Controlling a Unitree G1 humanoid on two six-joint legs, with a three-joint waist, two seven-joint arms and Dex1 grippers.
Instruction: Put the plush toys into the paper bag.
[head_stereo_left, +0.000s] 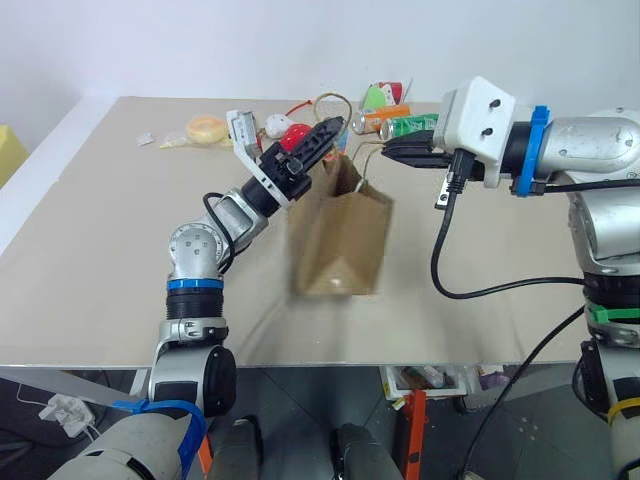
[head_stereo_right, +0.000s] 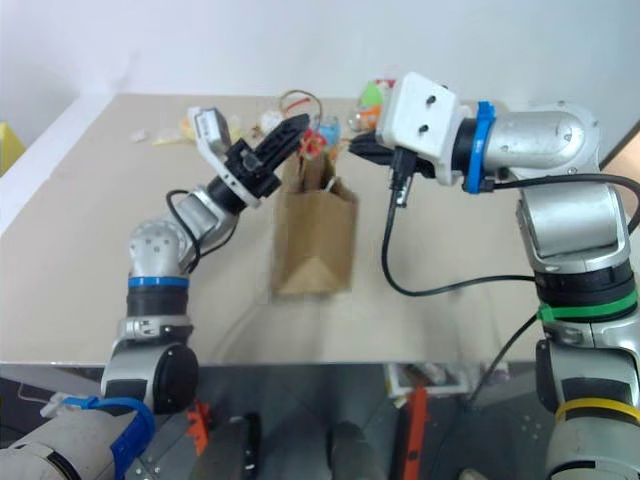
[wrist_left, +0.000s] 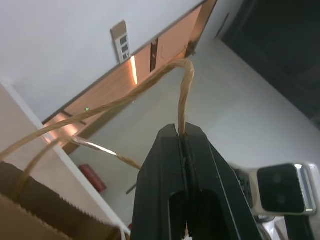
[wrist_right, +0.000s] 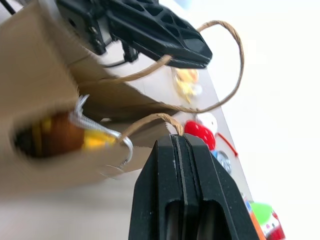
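The brown paper bag hangs upright over the middle of the table between my two grippers. My left gripper is shut on one tan cord handle, which comes out between its fingertips. My right gripper is shut on the other handle. Seen through the bag's open mouth in the right wrist view, a brown plush toy lies inside with something yellow beside it. I cannot tell whether the bag's base touches the table.
Behind the bag on the far side of the table lie a red strawberry plush, a small white toy, a yellow round thing, two cans and a green-and-red pack.
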